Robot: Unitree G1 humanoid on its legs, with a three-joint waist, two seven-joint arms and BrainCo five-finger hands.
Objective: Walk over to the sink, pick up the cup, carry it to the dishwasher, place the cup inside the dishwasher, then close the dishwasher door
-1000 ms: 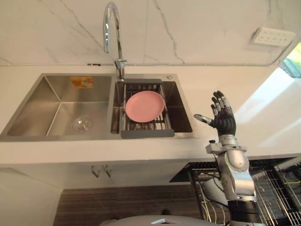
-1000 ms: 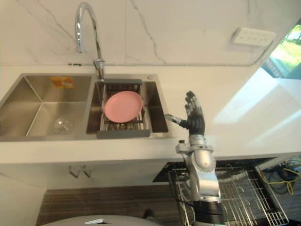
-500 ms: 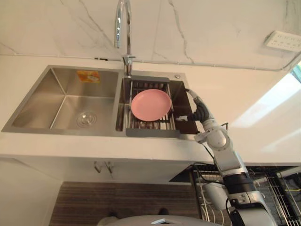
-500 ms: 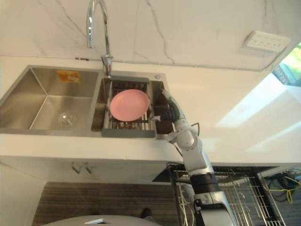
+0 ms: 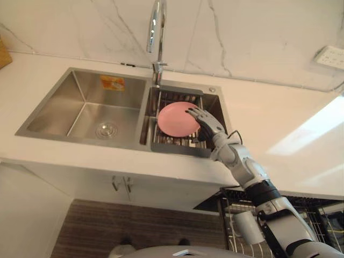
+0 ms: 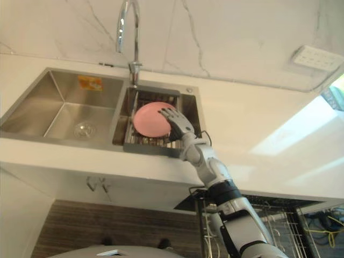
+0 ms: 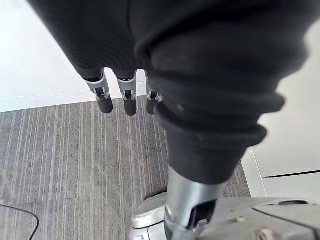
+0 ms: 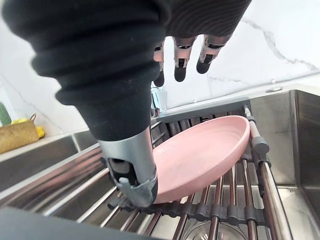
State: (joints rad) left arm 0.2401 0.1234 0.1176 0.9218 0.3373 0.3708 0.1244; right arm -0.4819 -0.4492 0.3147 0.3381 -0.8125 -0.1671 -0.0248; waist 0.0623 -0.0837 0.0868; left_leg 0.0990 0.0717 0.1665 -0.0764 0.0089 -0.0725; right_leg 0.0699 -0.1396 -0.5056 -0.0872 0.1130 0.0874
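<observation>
Seeing my right hand (image 5: pixel 207 121) now off the counter and over the sink's (image 5: pixel 80 99) right basin, fingers straight and loose above the one pink plate (image 5: pixel 173 119) on the one rack (image 8: pixel 261 150). One clear cup (image 8: pixel 200 233) sits under the rack bars, below the hand, ungrasped. Left hand (image 7: pixel 125 100) hangs relaxed.

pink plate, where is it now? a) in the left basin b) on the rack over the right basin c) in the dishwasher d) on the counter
B: the pink plate lies on the rack across the right basin, under the open right hand.
</observation>
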